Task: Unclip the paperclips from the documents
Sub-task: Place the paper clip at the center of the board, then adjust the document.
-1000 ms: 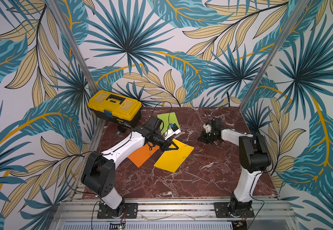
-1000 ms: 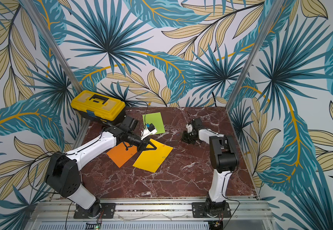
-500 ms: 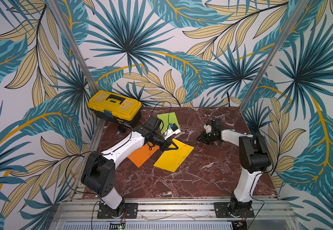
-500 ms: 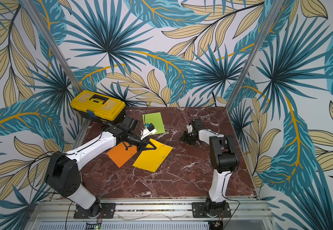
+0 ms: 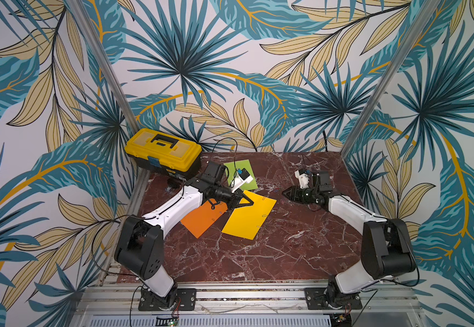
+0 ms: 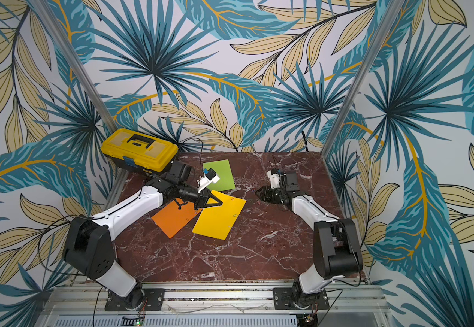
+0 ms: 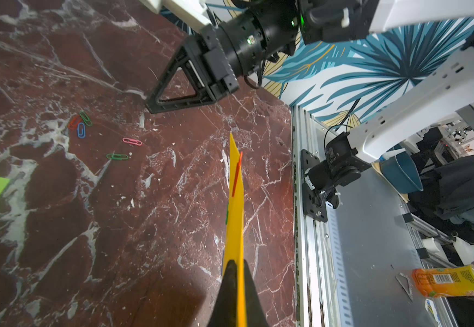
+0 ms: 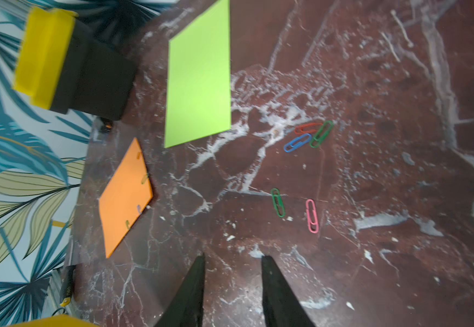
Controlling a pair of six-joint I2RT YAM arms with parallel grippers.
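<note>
My left gripper (image 7: 237, 266) is shut on the edge of the golden yellow document (image 5: 247, 218), which the left wrist view shows edge-on with a red paperclip (image 7: 237, 175) on it. The orange document (image 5: 201, 220) lies partly under it, with several clips along one edge (image 8: 142, 181). Flat at the back is the lime green document (image 5: 242, 172). My right gripper (image 8: 231, 259) hovers open over bare marble with nothing between its fingers. Several loose paperclips lie just ahead of it: a red, green and blue cluster (image 8: 309, 136), a green one (image 8: 278, 202) and a pink one (image 8: 312, 216).
A yellow toolbox (image 5: 163, 151) stands at the table's back left corner, close behind my left arm. The marble table (image 5: 258, 254) ends at an aluminium rail along the front. Metal posts rise at both back corners.
My right gripper's jaws have parted while it stays near the loose clips. The left gripper keeps its hold on the yellow sheet and has moved only slightly.
</note>
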